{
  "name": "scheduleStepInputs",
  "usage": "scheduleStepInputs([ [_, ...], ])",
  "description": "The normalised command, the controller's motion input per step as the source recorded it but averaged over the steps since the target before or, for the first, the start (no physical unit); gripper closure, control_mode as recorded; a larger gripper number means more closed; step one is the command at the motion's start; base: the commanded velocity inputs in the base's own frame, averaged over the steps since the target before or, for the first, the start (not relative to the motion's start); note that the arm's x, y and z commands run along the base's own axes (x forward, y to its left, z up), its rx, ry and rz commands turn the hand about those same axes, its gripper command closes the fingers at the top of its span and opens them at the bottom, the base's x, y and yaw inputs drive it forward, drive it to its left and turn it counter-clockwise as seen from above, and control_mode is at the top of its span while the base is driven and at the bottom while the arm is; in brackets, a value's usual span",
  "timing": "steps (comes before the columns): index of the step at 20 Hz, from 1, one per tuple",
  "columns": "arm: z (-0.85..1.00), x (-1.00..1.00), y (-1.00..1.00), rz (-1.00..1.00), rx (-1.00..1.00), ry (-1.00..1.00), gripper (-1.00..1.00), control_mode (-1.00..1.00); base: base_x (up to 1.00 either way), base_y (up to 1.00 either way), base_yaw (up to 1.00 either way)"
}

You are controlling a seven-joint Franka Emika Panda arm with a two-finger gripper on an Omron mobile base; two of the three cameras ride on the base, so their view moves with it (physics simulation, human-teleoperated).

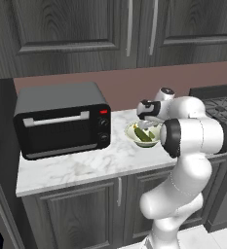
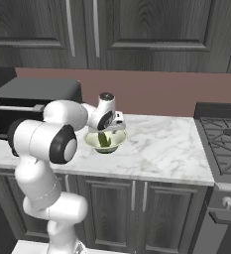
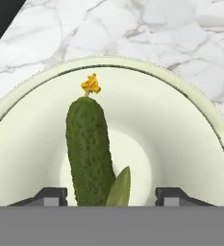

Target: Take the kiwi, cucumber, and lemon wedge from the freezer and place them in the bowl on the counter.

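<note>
**A:** What's nearest you?

**Me:** My own gripper [image 3: 111,196]. The two fingertips [image 3: 50,196] stand wide apart, one on each side of the cucumber [image 3: 89,149], and neither pad touches it. So my hand is open and holds nothing.

**A:** Where is the cucumber, then?

**Me:** In the bowl [image 3: 190,120], lying along the floor of it with the yellow blossom end pointing at the far rim. A pale green sliver [image 3: 119,188] leans against its near end; that is the lemon wedge. The bowl sits on the counter [image 1: 81,168] toward the back edge, just right of the black toaster oven [image 1: 61,121].

**A:** And the kiwi, the lemon wedge?

**Me:** I can't make out the kiwi in the bowl from here, so I judge only that is yet to be fetched.

**A:** How would the cucumber handle if you had to pick it up again?

**Me:** I'd guess stiff and light, with a glossy, bumpy skin that could slide between smooth pads. I'd close across its middle, jaws square to its length, so it doesn't swing. The ends taper and would squirt out.

**A:** Any risk now?

**Me:** Lifting off carelessly could nudge the bowl; it looks shallow and light.
</note>
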Motion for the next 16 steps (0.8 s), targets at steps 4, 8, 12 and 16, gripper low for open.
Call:
scheduleStepInputs([
  [4,0.05,0.00,0.00,0.00,0.00,0.00,-1.00,-1.00,0.00,0.00,0.00],
  [8,0.37,-0.18,0.00,0.00,0.00,-0.02,-1.00,-1.00,0.00,0.00,0.00],
  [12,0.53,-0.57,0.00,0.00,0.00,-0.10,-1.00,-1.00,0.00,0.00,0.00],
  [16,0.60,-0.93,0.04,-0.01,0.00,-0.12,-1.00,-1.00,0.00,0.00,0.00],
])
